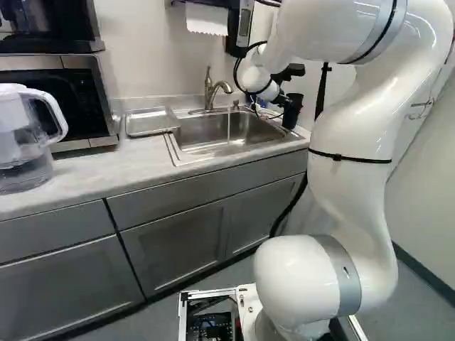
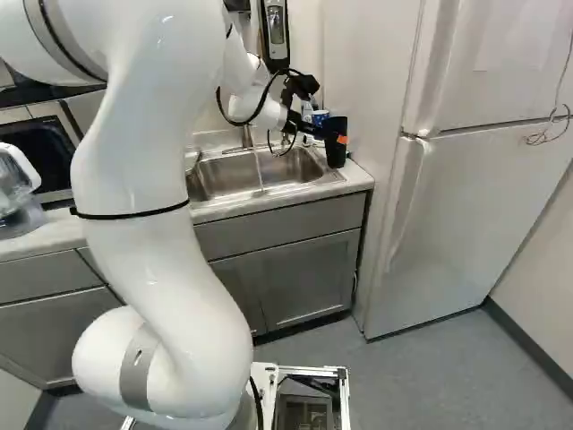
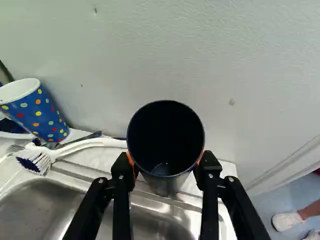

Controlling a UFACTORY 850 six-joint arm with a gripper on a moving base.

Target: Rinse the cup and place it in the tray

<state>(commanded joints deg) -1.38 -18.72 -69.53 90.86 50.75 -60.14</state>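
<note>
In the right base view my gripper (image 2: 328, 134) is at the dark cup (image 2: 336, 154), beyond the sink's far right corner. The wrist view shows the gripper (image 3: 166, 162) shut on the cup (image 3: 165, 182), an orange pad at each side. The cup is upright with its mouth facing the wrist camera; whether its base touches the counter I cannot tell. In the left base view the sink (image 1: 186, 158) has a metal faucet (image 1: 209, 91) behind it, and the shallow metal tray (image 1: 151, 122) lies on the counter just left of it.
A spotted blue paper cup (image 3: 42, 112) and a white brush (image 3: 37, 161) lie beside the held cup, with a wall (image 3: 200, 55) close behind. A water pitcher (image 1: 25, 142) and microwave (image 1: 78, 99) stand left of the tray. A white fridge (image 2: 448, 215) stands right of the counter.
</note>
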